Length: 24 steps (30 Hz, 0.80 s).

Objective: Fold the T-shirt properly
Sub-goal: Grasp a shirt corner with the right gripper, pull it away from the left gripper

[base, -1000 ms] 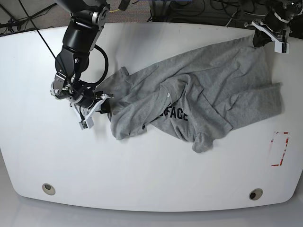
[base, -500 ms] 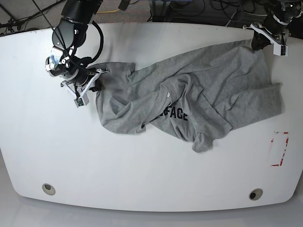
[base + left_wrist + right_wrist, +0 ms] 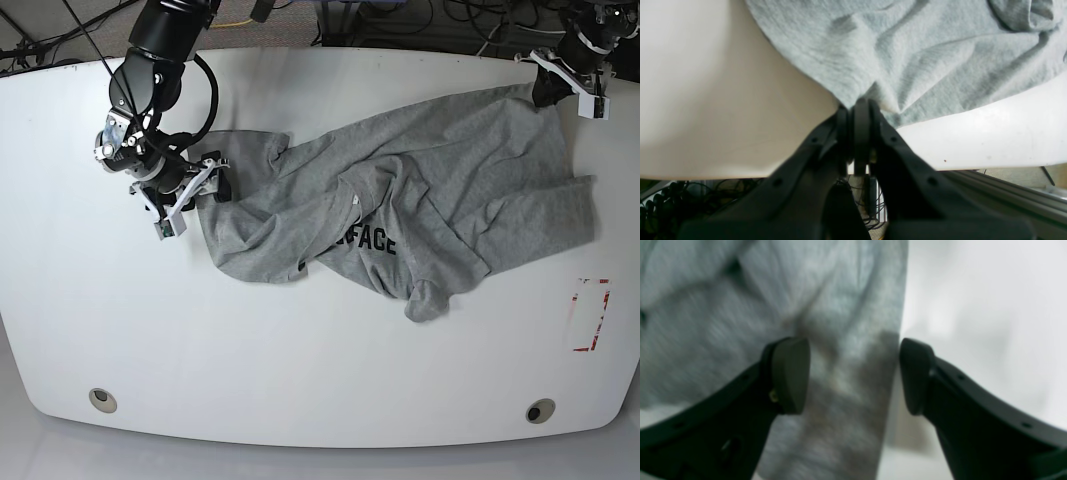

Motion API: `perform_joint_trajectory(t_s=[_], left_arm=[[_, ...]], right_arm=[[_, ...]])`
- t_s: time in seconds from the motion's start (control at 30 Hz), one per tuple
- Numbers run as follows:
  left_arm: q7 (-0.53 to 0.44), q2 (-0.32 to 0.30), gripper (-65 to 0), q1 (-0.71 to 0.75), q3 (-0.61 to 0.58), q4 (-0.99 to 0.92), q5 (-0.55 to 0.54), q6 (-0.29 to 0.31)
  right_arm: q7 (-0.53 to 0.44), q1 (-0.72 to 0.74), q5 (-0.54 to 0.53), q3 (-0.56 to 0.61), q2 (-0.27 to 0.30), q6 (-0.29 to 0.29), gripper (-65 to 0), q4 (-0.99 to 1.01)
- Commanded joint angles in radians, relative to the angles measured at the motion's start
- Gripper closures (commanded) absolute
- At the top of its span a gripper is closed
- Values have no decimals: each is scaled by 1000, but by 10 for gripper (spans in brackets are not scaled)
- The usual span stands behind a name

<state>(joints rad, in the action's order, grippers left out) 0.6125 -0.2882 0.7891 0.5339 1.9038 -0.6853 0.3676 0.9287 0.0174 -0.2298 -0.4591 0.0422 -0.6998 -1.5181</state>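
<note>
Across the white table (image 3: 300, 370) the T-shirt (image 3: 420, 210) lay crumpled, lettering half buried in folds. We had the left gripper (image 3: 857, 106) pinched tight on a far hem corner, while the right gripper (image 3: 853, 373) stood with jaws wide astride a grey edge, holding nothing, as far as the blurred wrist view showed. We judged that pulling with one corner free would drag the heap sideways, and a careless re-grasp might pinch two layers.
</note>
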Motion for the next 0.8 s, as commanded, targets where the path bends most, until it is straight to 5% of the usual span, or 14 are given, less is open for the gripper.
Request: perform_joint_trajectory(t_s=[0.0,0.23,0.43,0.53,0.73,0.77], left_arm=[[-19,-10,0,8,7,15,-11,5],[-19,-7,0,8,7,15,-11,5],[-19,-6,0,8,7,15,-11,5],[-19,-6,0,8,7,15,-11,5],[-19,-6,0,-21,-1,13,-11,5],[-19,-6,0,-24,-7,12,-7,5]], right_arm=[[22,17,-66,-16,8,2,-409,49],[36,20,-253,-10,46,2,-409,139],[65,19,-267,-10,45,2,-404,139],[74,17,-262,-10,48,2,-322,139],[77,17,-259,-10,52,2,-2,139],[77,17,-259,-10,57,2,0,139]])
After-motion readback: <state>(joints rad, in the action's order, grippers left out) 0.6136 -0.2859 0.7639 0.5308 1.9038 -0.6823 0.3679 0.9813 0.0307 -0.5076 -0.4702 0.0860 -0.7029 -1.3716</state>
